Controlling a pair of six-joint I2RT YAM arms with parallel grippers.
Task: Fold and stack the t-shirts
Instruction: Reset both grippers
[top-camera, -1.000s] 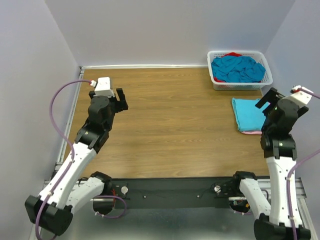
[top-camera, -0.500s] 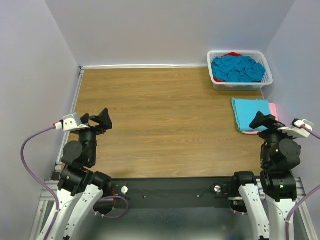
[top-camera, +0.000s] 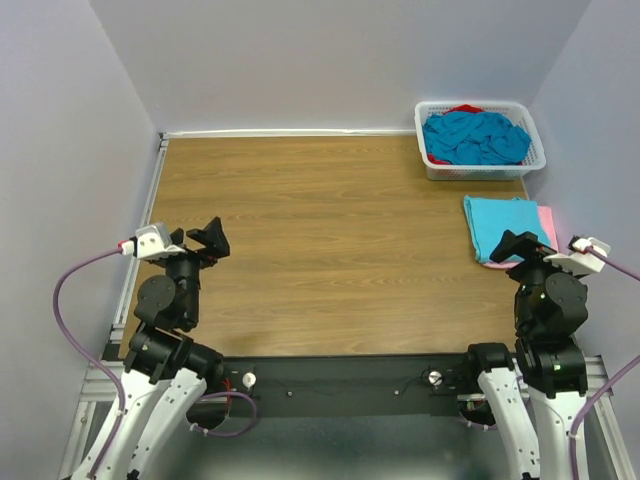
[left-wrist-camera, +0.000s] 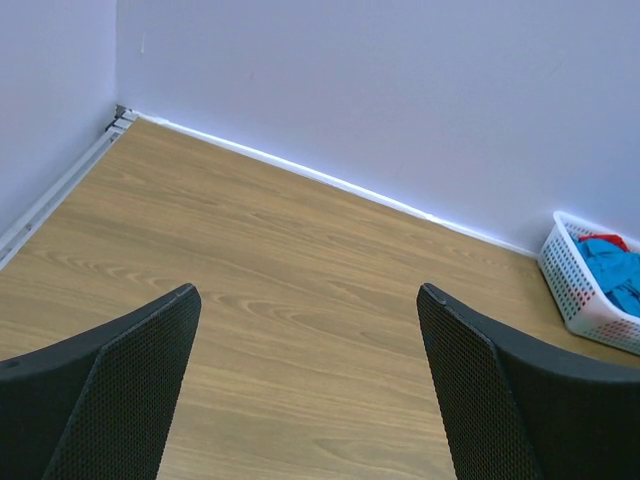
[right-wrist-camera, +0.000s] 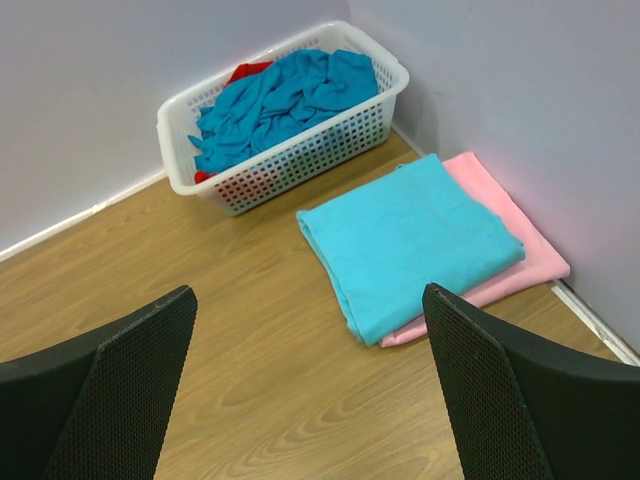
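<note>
A folded turquoise t-shirt (top-camera: 497, 226) lies on a folded pale pink t-shirt (top-camera: 545, 219) at the table's right edge; both also show in the right wrist view, turquoise (right-wrist-camera: 405, 240) over pink (right-wrist-camera: 520, 250). Several crumpled turquoise t-shirts (top-camera: 475, 137) fill the white basket (top-camera: 434, 168), which shows in the right wrist view (right-wrist-camera: 290, 150) too. My left gripper (top-camera: 208, 239) is open and empty above the near left of the table (left-wrist-camera: 305, 300). My right gripper (top-camera: 522, 246) is open and empty, just near the folded stack (right-wrist-camera: 310, 300).
A red cloth (top-camera: 463, 108) peeks out at the back of the basket. Grey walls close the table on the left, back and right. The wooden tabletop (top-camera: 330, 240) stretches between the arms. The basket's corner shows at the left wrist view's right edge (left-wrist-camera: 585, 300).
Both arms pulled back from raised, extended poses toward their bases a second ago. Since half a second ago each gripper shifted only slightly. The shirts have not moved.
</note>
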